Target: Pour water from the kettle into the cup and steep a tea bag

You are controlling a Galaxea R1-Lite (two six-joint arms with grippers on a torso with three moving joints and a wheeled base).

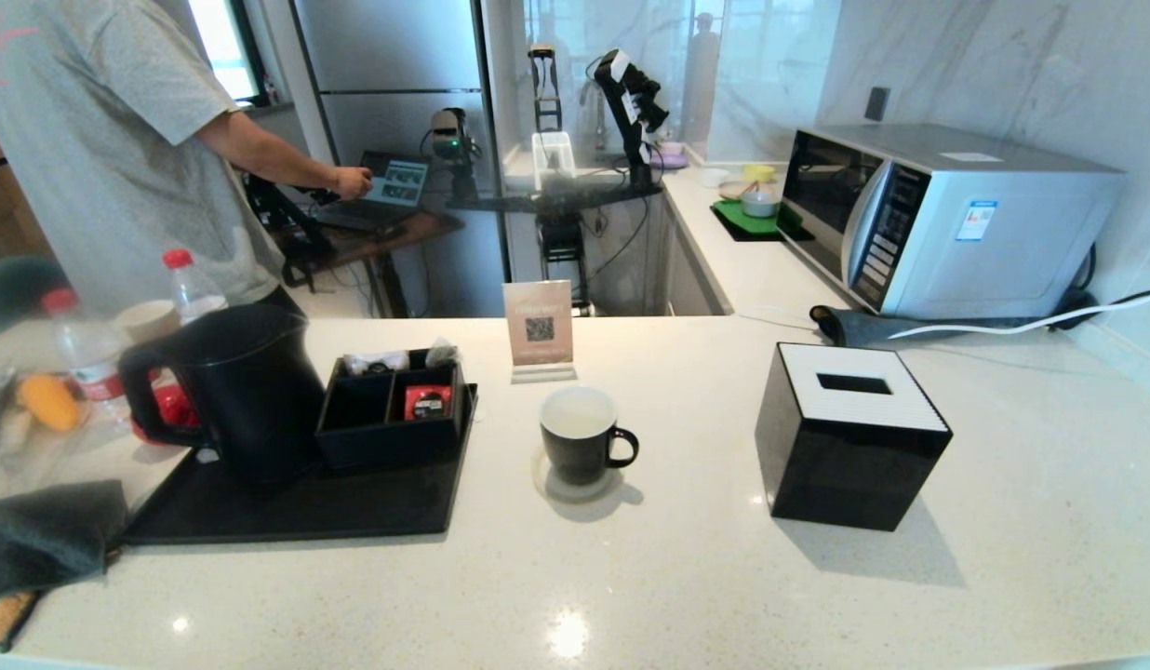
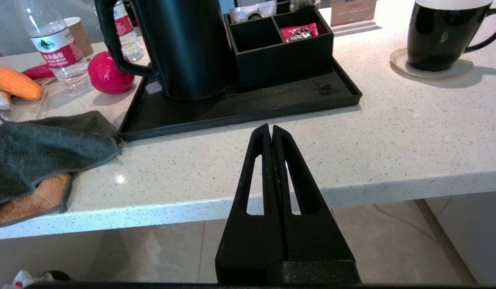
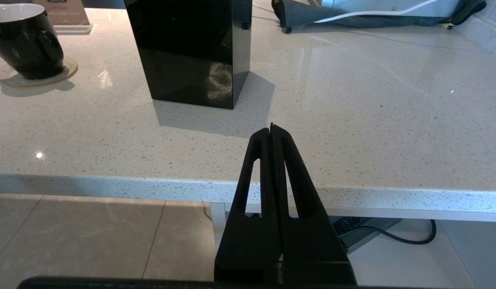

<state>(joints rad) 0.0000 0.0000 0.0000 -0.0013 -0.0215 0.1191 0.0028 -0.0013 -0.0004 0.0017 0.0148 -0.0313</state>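
The matte-black kettle (image 1: 249, 391) (image 2: 188, 48) stands upright at the left end of a black tray (image 1: 305, 512), its loop handle towards the left. The black cup (image 1: 580, 442) (image 2: 440, 36) (image 3: 27, 40) sits on a round coaster mid-counter; its inside shows white. A small greyish pouch, likely the tea bag (image 1: 442, 352), lies at the back of a black organiser box (image 1: 394, 414) on the tray. My left gripper (image 2: 271, 127) is shut and empty, low before the counter's front edge, facing the tray. My right gripper (image 3: 271, 127) is shut and empty, facing the tissue box. Neither arm shows in the head view.
A black cube tissue box (image 1: 849, 433) stands right of the cup, a microwave (image 1: 947, 219) behind it. A QR sign (image 1: 539, 328) is behind the cup. Bottles (image 2: 57, 48), a paper cup (image 1: 147, 321), a red ball (image 2: 110, 74) and a cloth (image 2: 43, 144) crowd the left. A person (image 1: 100, 140) stands back left.
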